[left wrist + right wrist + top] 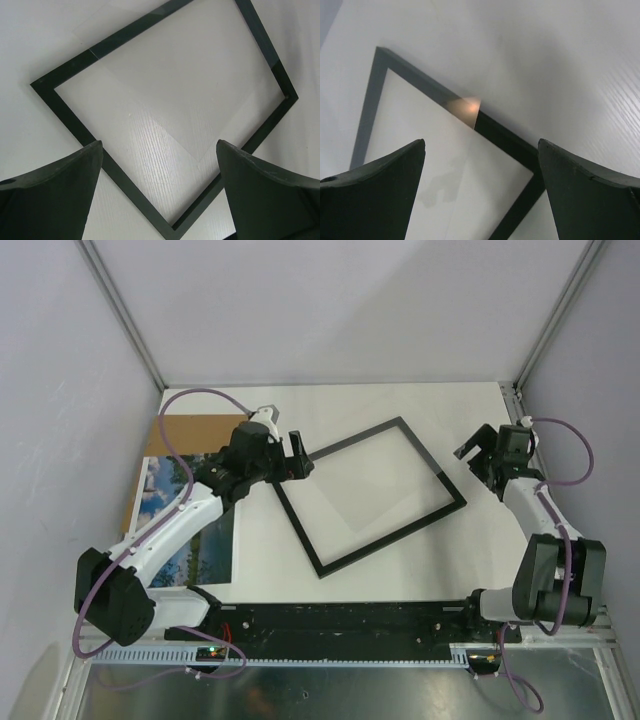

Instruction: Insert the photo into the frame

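Observation:
The frame (392,536), thin and black with a clear pane, lies turned at an angle on the white table, with nothing inside it. The photo (160,495), a landscape print, lies face up at the left edge, partly hidden under my left arm. My left gripper (302,458) is open beside the frame's left corner. In the left wrist view the left gripper (159,143) is empty above the frame (79,125). My right gripper (478,448) stands open just off the frame's right corner. The right wrist view has the right gripper (481,142) empty over the frame (503,135).
A brown cardboard board (195,430) lies at the back left, partly under the photo's far edge and my left arm. Grey walls close in the table on the left, back and right. A black base rail (340,625) runs along the near edge.

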You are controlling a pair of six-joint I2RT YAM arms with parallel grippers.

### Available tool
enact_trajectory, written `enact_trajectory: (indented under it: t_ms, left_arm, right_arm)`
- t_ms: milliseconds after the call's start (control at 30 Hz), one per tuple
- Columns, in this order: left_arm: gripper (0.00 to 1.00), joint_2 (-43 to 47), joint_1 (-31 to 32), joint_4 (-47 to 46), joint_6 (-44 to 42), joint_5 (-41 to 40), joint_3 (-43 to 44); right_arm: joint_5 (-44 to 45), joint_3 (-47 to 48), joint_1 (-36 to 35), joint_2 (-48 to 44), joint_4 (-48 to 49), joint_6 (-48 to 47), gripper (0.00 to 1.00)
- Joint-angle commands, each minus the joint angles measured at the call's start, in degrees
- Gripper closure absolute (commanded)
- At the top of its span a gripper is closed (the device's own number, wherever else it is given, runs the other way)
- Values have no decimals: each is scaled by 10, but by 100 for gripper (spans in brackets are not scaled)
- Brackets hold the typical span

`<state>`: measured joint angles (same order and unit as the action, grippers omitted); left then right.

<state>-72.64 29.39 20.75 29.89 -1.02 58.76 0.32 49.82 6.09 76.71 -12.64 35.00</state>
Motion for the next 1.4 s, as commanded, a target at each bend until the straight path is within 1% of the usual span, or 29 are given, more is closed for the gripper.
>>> enact_trajectory:
  t_ms: [0, 400, 600, 900, 1133, 1367]
  left_arm:
    - [0, 12, -7, 0, -29, 53, 31]
    - [0, 10, -13, 3, -37, 77, 34]
    - [0, 9, -15, 7, -38, 81, 38]
    - [0, -6, -16, 8, -37, 88, 42]
    - [0, -9, -16, 8, -35, 85, 43]
    - [0, -13, -15, 8, -31, 84, 45]
  right_arm:
    - [-79, 5, 28, 34, 105, 9, 1]
    - [-151, 5, 58, 179, 277, 58, 1]
    - [-186, 5, 71, 242, 337, 72, 1]
    - [-253, 5, 69, 320, 425, 103, 3]
    - [-285, 5, 60, 359, 481, 140, 8]
    - [-308, 5, 58, 392, 534, 175, 19]
